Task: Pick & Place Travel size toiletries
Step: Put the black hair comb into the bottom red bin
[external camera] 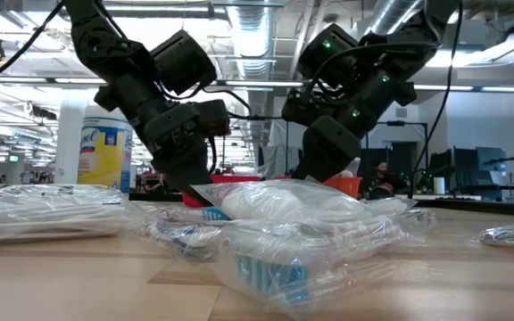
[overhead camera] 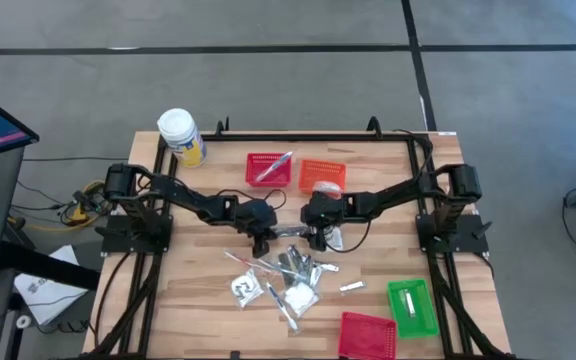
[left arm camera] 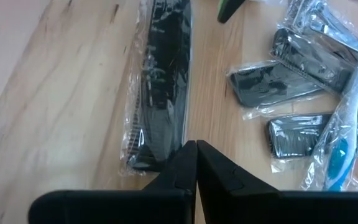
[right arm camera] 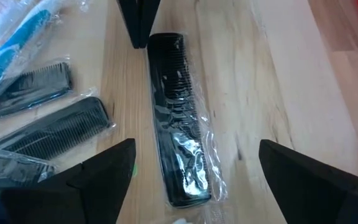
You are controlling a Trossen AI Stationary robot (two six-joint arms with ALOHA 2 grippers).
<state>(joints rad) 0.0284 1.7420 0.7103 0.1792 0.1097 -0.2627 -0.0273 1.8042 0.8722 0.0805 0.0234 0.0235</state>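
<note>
A pale wooden table [overhead camera: 188, 290] stands on a grey floor crossed by dark lines, with a workshop of ceiling ducts and monitors visible beyond it in the low view. At its far left corner sits a white-lidded yellow jar [overhead camera: 181, 137]. Along the far edge, a red basket [overhead camera: 268, 169] holds a slim silver stick, and an orange basket [overhead camera: 322, 176] sits just right of it, its contents unclear. A green basket [overhead camera: 412, 307] with 1 pale item and a second red basket [overhead camera: 367, 335] rest at the near right. Clear-wrapped toiletries [overhead camera: 286, 277], including black combs and a blue toothbrush, lie scattered at the table's centre. The left gripper [left arm camera: 196, 155] has its fingers pressed together at one end of a wrapped black comb [right arm camera: 179, 118], holding nothing. The right gripper [right arm camera: 194, 171] hovers over the same comb with fingers spread wide, 1 on either side of it.
</note>
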